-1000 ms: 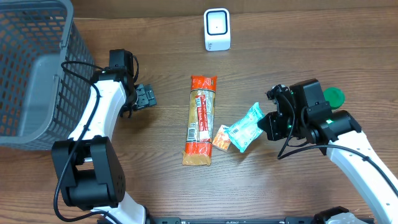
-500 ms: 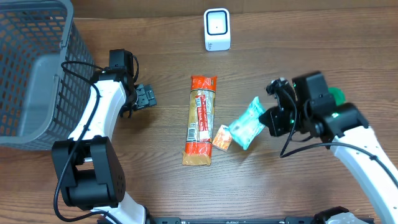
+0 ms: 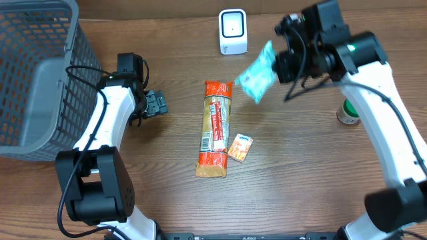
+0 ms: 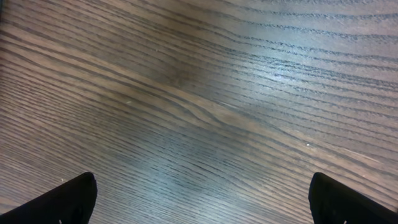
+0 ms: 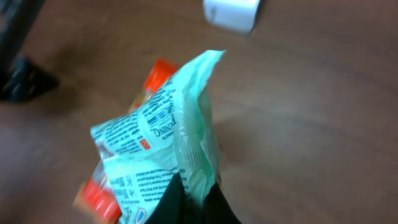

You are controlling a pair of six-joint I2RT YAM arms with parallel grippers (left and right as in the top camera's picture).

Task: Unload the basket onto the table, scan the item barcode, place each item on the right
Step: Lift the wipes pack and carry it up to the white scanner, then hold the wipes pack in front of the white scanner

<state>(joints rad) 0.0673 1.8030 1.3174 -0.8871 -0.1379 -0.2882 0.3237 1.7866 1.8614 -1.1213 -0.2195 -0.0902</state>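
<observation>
Table [image 4: 199, 93]: wood, visible grain, soft satin sheen. Pouch [image 5: 155, 137]: thin crinkled plastic film, glossy. Pack [image 3: 215, 129]: glossy film wrap too. Basket [image 3: 73, 47]: grey plastic mesh, matt. Scanner [image 3: 233, 31]: smooth white plastic, slight gloss.

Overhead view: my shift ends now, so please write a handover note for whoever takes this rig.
Left gripper open, empty, over bare table.
Right gripper shut on the teal packet, held up just right of the scanner.
Done: packet picked up.
Left: turn its barcode to the scanner and scan.
Long orange packet and small box lie mid-table.
</observation>
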